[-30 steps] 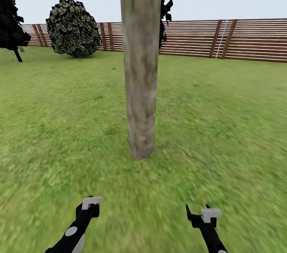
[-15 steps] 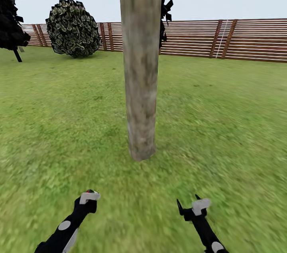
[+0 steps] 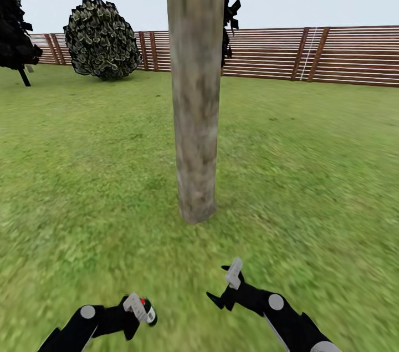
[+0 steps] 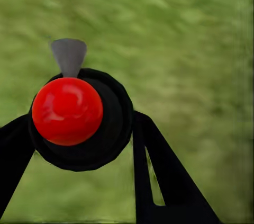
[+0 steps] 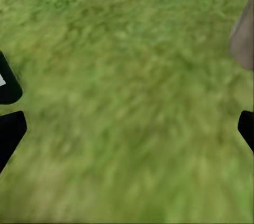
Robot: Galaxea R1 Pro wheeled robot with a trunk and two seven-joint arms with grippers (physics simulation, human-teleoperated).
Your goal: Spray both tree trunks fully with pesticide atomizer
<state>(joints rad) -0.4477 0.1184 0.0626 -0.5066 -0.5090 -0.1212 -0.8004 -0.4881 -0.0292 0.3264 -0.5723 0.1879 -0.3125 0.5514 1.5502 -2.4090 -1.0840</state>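
Observation:
A thick grey-brown tree trunk (image 3: 194, 86) rises from the grass floor (image 3: 310, 174) straight ahead. Its base also appears at the edge of the right wrist view (image 5: 243, 33). My left gripper (image 3: 145, 310) is low at the left, shut on the pesticide atomizer (image 3: 147, 307). In the left wrist view the atomizer (image 4: 79, 123) is a black round body with a red cap and a grey nozzle, held between the black fingers (image 4: 159, 176). My right gripper (image 3: 217, 282) hangs open over bare grass, short of the trunk's base. No spray specks are visible.
A round dark bush (image 3: 101, 39) stands at the back left before the brown slatted fence (image 3: 310, 55). A dark tree crown (image 3: 14, 19) fills the far left edge. Open lawn lies on both sides of the trunk.
Both arms have swung inward. The left gripper dropped lower and turned right, showing the atomizer's red cap. The right gripper moved left and turned inward.

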